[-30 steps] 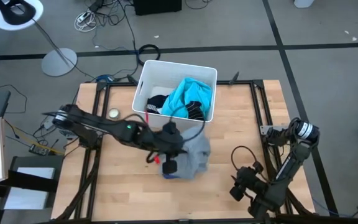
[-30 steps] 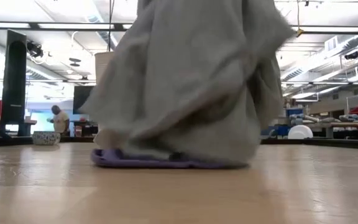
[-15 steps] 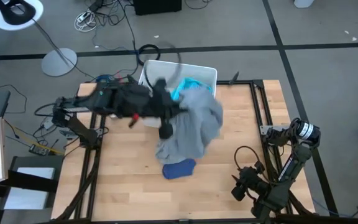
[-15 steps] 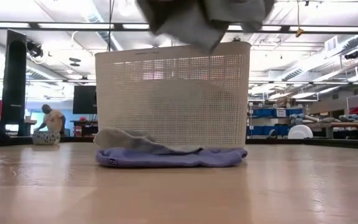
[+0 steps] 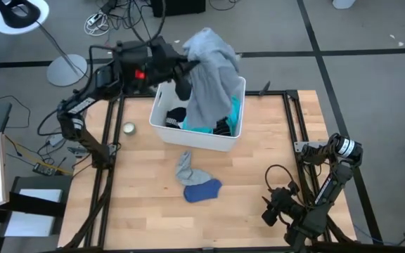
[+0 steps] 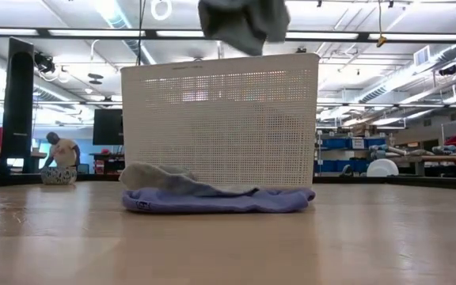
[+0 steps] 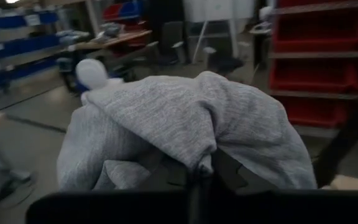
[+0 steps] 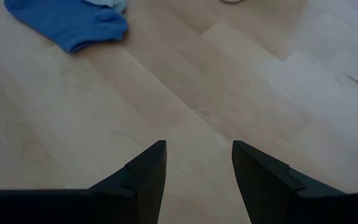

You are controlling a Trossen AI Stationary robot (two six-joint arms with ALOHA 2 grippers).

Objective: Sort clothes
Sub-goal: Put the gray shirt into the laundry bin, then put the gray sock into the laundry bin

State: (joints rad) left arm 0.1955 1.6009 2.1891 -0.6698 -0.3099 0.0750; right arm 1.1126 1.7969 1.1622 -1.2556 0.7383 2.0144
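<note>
My left gripper [image 5: 185,76] is high over the white bin [image 5: 162,125] at the table's far side, shut on the large grey shirt [image 5: 213,67]. The shirt also shows at the top of the low view [image 6: 244,22] and fills the left wrist view [image 7: 185,124]. A turquoise garment [image 5: 235,116] and dark pieces [image 5: 177,117] lie in the bin. A grey sock [image 5: 184,167] and a blue sock [image 5: 202,190] lie flat on the table in front of the bin. My right gripper [image 5: 269,214] is open and empty near the table's near right corner; it also shows in its own wrist view [image 8: 197,180]. My left gripper holds the grey shirt by a bunched fold [image 7: 199,163]. The cloth drapes over the fingers and hides the place of contact. The shirt hangs slack below and beside the gripper, lifted clear of the table, its lower end [image 6: 248,46] about level with the bin's rim.
A small round object [image 5: 128,128] sits on the table left of the bin. In the low view the two socks [image 6: 212,199] lie just in front of the bin's wall [image 6: 220,119]. Bare wood [image 5: 273,154] lies between the socks and my right arm.
My left gripper has risen and gone toward the table's far edge, from the table's middle to above the bin, carrying the grey shirt. The shirt is lifted clear of the table. The grey sock and the blue sock that it covered lie uncovered where they were.
</note>
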